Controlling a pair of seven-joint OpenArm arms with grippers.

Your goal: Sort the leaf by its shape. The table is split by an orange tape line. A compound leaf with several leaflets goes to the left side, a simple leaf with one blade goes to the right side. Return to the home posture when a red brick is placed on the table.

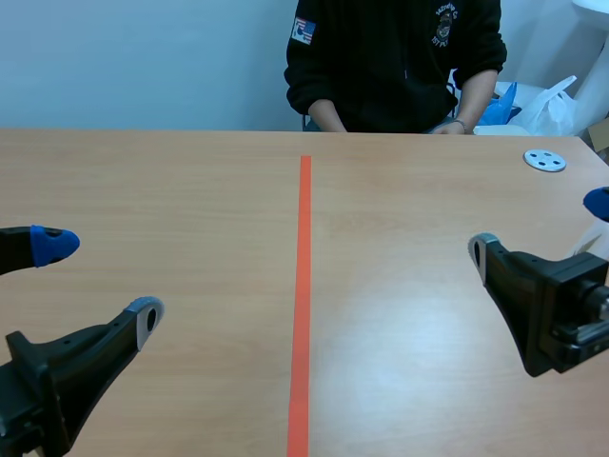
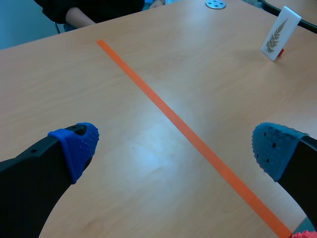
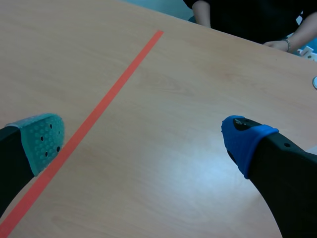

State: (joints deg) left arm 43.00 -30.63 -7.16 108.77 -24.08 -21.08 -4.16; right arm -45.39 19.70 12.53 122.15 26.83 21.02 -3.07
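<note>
A white card (image 2: 280, 33) printed with a feathery leaf of several leaflets stands tilted on the table, far ahead of my left gripper (image 2: 173, 151) and across the orange tape line (image 2: 163, 111). A small red piece (image 2: 281, 51) shows at the card's foot. The left gripper (image 1: 100, 282) hangs open over the left half with nothing between its fingers. My right gripper (image 1: 540, 227) is open over the right half, also holding nothing. In the right wrist view the right gripper (image 3: 143, 144) has only bare table and the tape line (image 3: 99, 109) under it.
A person (image 1: 395, 62) in a dark top sits across the table, hands at the far edge. A pale blue disc (image 1: 544, 160) lies at the far right, near the card. White and blue bags (image 1: 533, 105) sit beyond the table's far right corner.
</note>
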